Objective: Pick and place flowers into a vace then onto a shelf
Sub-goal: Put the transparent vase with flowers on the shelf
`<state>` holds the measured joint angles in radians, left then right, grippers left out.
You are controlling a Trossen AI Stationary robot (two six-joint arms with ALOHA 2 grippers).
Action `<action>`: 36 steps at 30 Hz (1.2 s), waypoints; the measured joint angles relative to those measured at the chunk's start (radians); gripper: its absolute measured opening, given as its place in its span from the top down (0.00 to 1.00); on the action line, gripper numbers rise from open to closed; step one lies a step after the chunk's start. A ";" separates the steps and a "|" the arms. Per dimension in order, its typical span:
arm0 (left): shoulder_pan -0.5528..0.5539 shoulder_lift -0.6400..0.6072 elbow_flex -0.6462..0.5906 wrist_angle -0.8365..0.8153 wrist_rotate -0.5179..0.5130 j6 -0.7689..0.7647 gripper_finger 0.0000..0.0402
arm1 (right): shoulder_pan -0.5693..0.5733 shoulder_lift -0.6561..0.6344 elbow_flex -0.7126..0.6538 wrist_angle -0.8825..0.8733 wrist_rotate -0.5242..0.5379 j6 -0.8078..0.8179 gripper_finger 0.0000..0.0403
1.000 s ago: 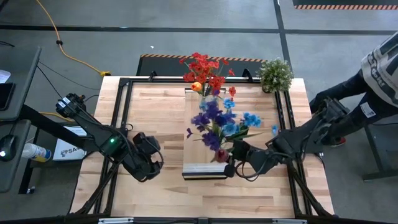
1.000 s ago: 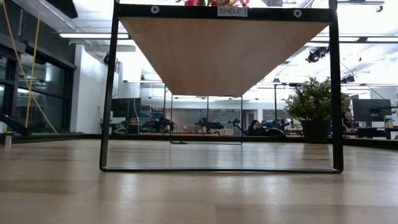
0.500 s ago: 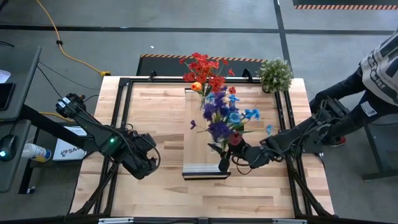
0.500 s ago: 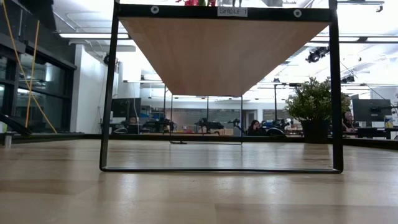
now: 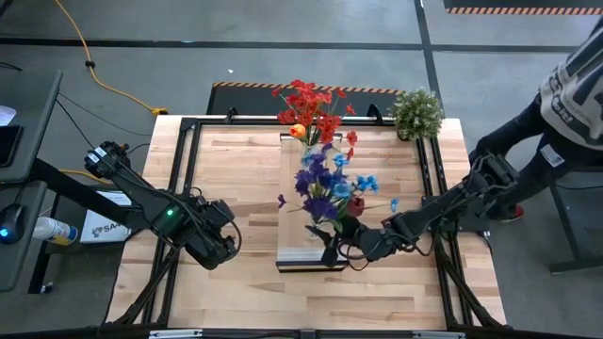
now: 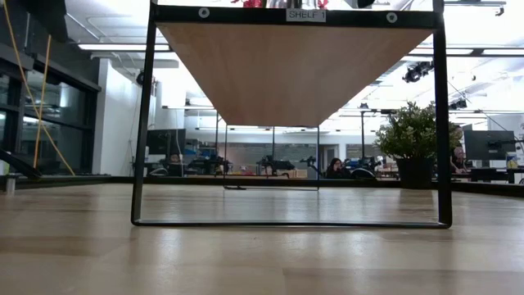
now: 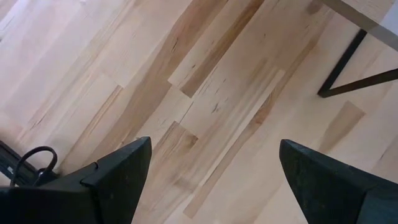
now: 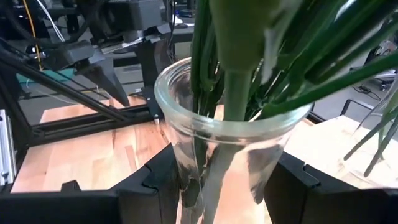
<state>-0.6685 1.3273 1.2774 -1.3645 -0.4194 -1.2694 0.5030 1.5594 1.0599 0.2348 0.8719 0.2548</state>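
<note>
Standing over the table (image 5: 236,292), the shelf (image 5: 303,179) is showing as a long pale plank with a whitish near end. Above that end my right gripper (image 5: 341,249) is pinching a clear glass vase (image 8: 227,124), its green stems rising to blue and purple flowers (image 5: 330,184). My left gripper (image 5: 223,243) is hovering beside the shelf, fingers spread wide.

blue, purple and dark-red flowers (image 5: 332,184) on green stems, clear glass vase (image 8: 230,134), light wood shelf (image 5: 303,212) with pale end strip, pale striped wooden counter (image 5: 236,292), black frame (image 6: 144,115)
</note>
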 joint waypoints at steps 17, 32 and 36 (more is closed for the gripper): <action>0.000 0.000 0.000 0.003 0.002 -0.001 0.04 | -0.026 0.045 0.001 -0.003 -0.048 0.034 0.59; 0.000 0.000 0.000 0.005 0.002 0.000 0.04 | -0.039 0.043 0.003 -0.013 -0.138 0.057 0.55; 0.000 0.000 0.000 0.009 0.011 0.000 0.04 | -0.043 0.043 0.003 -0.020 -0.150 0.060 0.52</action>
<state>-0.6684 1.3273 1.2774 -1.3553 -0.4080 -1.2698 0.4599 1.6028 1.0626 0.2143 0.7216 0.3148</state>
